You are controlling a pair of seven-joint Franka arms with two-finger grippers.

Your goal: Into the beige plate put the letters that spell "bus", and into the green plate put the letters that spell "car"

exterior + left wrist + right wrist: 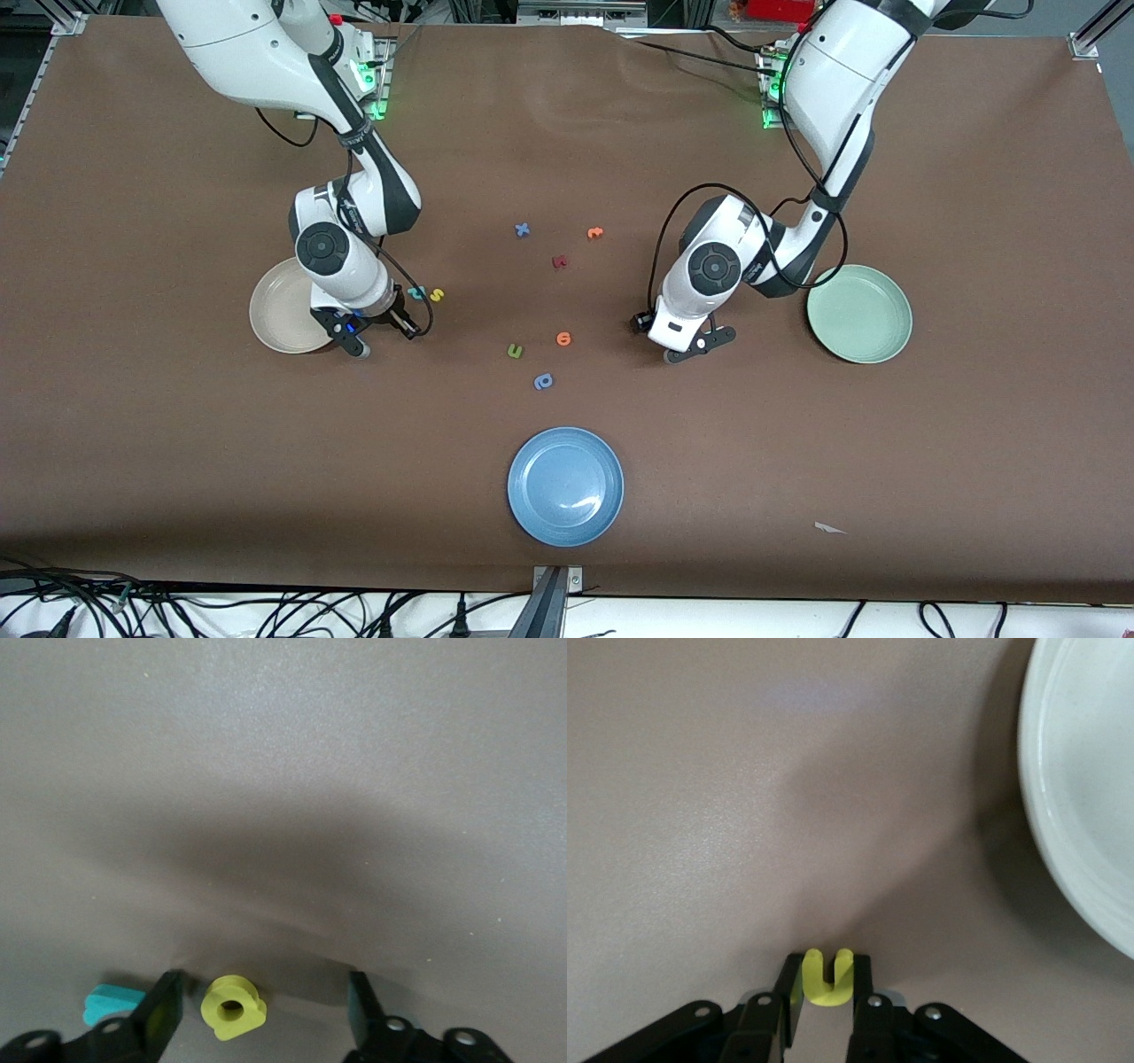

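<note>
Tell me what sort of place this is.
Probably a robotics lab: two robot arms mounted at a brown-covered table, aluminium framing and loose cables along its edge, and small foam letters with plates set out for a sorting test.

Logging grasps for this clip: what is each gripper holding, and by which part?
The right gripper pinches the yellow "u" across its two prongs. The left gripper holds nothing: open jaws straddle the yellow "a".
</note>
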